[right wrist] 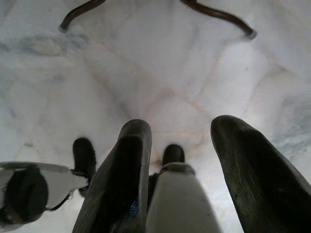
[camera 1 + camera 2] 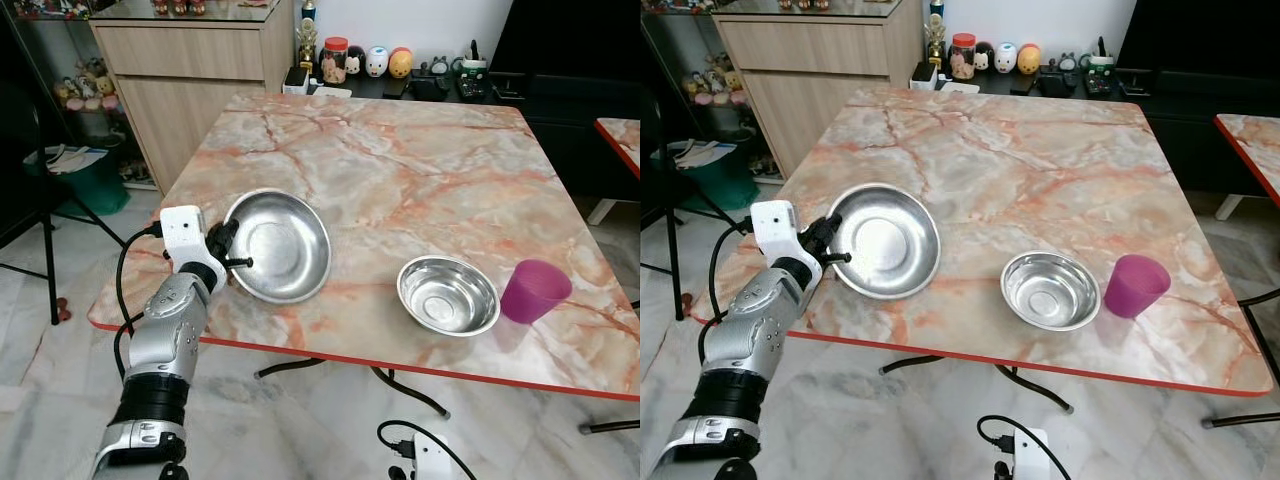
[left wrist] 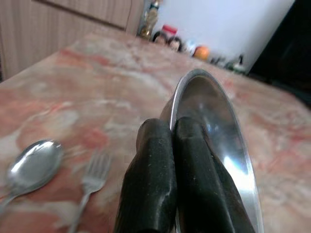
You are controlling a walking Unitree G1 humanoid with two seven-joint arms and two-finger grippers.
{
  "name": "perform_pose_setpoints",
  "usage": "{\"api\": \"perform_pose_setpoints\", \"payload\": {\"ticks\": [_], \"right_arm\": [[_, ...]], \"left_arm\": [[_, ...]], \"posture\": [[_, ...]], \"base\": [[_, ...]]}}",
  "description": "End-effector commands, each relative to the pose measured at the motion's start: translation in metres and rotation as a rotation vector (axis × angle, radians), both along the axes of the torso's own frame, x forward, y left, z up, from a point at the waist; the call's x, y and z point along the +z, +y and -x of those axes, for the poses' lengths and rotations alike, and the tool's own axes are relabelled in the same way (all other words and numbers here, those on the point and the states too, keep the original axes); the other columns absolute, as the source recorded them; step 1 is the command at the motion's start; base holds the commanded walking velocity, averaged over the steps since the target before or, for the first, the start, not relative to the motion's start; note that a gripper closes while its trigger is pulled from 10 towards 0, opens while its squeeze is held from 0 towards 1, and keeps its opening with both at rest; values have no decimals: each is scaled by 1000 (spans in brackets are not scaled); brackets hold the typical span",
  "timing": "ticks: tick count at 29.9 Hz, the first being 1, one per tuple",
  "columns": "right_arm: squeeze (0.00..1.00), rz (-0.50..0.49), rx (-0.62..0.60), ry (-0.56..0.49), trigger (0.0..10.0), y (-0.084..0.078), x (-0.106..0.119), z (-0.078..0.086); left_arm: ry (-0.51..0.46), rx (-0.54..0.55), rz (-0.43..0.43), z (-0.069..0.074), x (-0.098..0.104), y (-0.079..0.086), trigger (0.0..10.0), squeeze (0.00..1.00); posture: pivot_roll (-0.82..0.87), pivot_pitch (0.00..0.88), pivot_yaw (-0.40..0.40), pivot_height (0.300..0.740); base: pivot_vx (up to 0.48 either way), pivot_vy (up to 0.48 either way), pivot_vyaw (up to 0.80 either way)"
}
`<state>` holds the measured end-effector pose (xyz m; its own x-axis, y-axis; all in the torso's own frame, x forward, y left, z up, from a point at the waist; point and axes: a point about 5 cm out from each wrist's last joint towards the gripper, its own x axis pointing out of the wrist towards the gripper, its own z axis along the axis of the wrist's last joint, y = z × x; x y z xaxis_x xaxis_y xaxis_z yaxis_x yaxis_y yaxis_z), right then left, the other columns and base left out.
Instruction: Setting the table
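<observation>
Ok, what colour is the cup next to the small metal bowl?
The cup is purple, a translucent magenta shade. It shows best in the right eye view.

Both eye views look down from the head onto the marble table (image 2: pixel 420 170). The left wrist view sits low and close over that same tabletop. The right wrist view faces the floor (image 1: pixel 160 73).

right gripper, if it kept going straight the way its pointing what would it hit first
The right gripper hangs open, pointing down at a tilt, so it would most likely meet the pale marble floor first. One of the robot's own feet lies between the fingers in the wrist view and might come first; depth is unclear.
</observation>
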<state>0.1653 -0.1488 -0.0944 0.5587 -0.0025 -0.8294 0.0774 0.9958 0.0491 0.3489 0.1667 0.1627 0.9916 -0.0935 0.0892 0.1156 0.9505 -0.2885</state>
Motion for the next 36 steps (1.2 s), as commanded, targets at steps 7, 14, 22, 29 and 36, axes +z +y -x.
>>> {"api": "perform_pose_setpoints", "payload": {"ticks": [7, 14, 22, 29, 36], "right_arm": [[0, 34, -15, -2, 10000, -31, 3, -2], [0, 43, -21, 1, 10000, -34, 2, 1], [0, 37, -37, -15, 10000, -36, 1, 4], [0, 37, -45, -21, 10000, -37, 2, 3], [0, 38, -50, -25, 10000, -38, 3, 2]], "left_arm": [[-87, 67, 157, 2, 12, 3, 10000, 0], [-126, 102, 210, 3, 17, 5, 10000, 0], [-143, 81, 432, 4, 23, 1, 10000, 0], [-163, 27, 479, 5, 30, -6, 10000, 0], [-150, -24, 489, 7, 30, -12, 10000, 0]], "posture": [[85, 0, -26, 740], [81, 0, -32, 740], [79, 0, -39, 740], [77, 0, -41, 740], [71, 0, -41, 740]], "base": [[0, 0, 0], [0, 0, 0], [0, 0, 0], [0, 0, 0], [0, 0, 0]]}}
